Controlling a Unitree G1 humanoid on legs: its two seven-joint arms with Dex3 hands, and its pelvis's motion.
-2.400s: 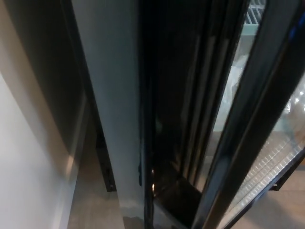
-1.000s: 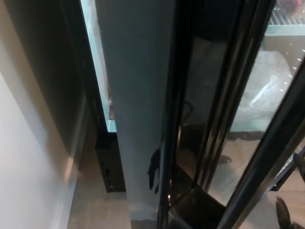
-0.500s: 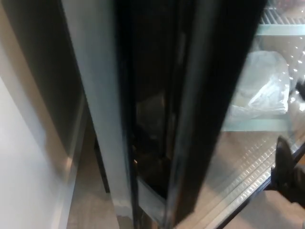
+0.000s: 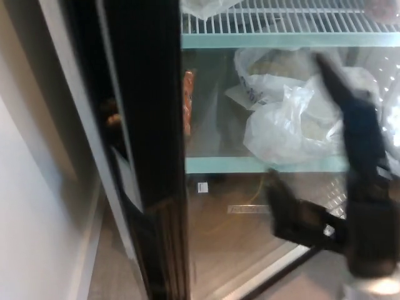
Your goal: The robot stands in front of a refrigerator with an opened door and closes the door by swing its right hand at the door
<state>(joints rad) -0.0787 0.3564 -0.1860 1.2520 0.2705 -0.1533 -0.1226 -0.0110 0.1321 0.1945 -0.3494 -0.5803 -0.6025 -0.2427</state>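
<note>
The refrigerator door's black frame (image 4: 150, 156) runs from top to bottom left of the middle. To its right, the lit inside of the refrigerator (image 4: 262, 164) shows, apparently through the door's glass. My right hand (image 4: 356, 212) is at the lower right in front of that glass, blurred by motion. It is open and holds nothing; one finger (image 4: 340, 94) points up and the thumb (image 4: 290, 215) sticks out to the left. I cannot tell if it touches the door. My left hand is not in view.
Inside are a white wire shelf (image 4: 281, 22), white plastic bags (image 4: 281, 125) on a teal-edged shelf and an orange item (image 4: 187, 100) by the frame. A pale wall (image 4: 31, 219) stands close on the left, with a strip of floor (image 4: 112, 262) beside it.
The door's black frame has swung from the right and middle of the picture to the left. My right hand has come up from the lower right edge into full view.
</note>
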